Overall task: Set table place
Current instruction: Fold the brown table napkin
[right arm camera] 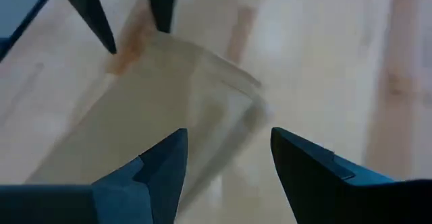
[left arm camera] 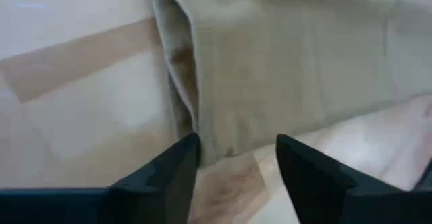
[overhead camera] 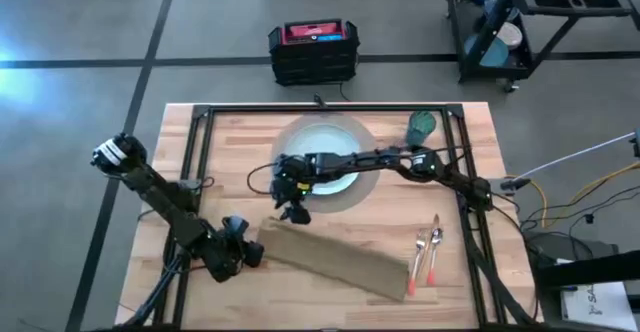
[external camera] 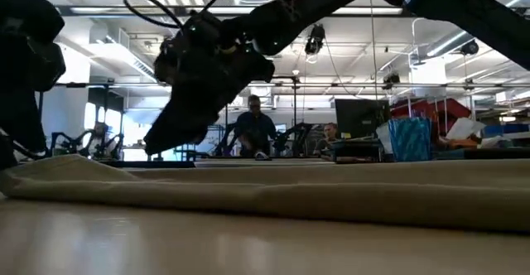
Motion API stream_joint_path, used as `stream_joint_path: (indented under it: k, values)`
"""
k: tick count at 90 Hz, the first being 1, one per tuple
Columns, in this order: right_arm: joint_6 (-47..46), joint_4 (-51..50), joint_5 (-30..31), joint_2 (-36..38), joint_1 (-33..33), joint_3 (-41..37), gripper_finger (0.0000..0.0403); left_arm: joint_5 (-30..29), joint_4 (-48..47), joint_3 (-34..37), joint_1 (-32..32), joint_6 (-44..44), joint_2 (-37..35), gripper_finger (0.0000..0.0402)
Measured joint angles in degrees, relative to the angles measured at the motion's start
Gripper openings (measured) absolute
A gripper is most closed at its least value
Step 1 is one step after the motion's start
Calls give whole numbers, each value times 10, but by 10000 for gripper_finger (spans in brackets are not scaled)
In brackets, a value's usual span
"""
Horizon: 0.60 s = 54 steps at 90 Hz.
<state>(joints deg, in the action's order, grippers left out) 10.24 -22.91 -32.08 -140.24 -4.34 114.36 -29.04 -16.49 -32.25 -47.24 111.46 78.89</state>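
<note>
The tan napkin (overhead camera: 345,257) lies folded in a long strip, slantwise on the table (overhead camera: 470,162) near its front. My left gripper (overhead camera: 250,250) is low at the napkin's left end, open, with the end's corner (left arm camera: 223,143) between its fingertips. My right gripper (overhead camera: 293,210) reaches over the pale blue plate (overhead camera: 325,142) and hangs open above that same end (right arm camera: 202,96). The plate sits on the round pale grey mat (overhead camera: 370,187). The teal cup (overhead camera: 422,125) stands at the far right. The orange-handled fork and knife (overhead camera: 428,255) lie by the napkin's right end. My left gripper has its open fingers (left arm camera: 185,156) on either side of the napkin's left end corner, pointing steeply down from the table's left. I cannot tell whether they touch the cloth. My right gripper touches nothing.
A black frame (overhead camera: 200,152) runs around the table top's working area. Beyond the far edge a black crate (overhead camera: 313,52) stands on the floor, and a black cart (overhead camera: 540,17) at the far right. People sit in the room behind (external camera: 254,130).
</note>
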Motion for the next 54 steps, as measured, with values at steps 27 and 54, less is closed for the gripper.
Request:
stream_joint_path:
  k: [27, 54]
  values:
    - [-8, 20, 1, -20, 15, 15, 199, 0, 2, 0, 3, 0, 4, 242]
    - [-13, 80, 23, -21, 21, 6, 199, 0, 4, 1, 24, -21, 5, 223]
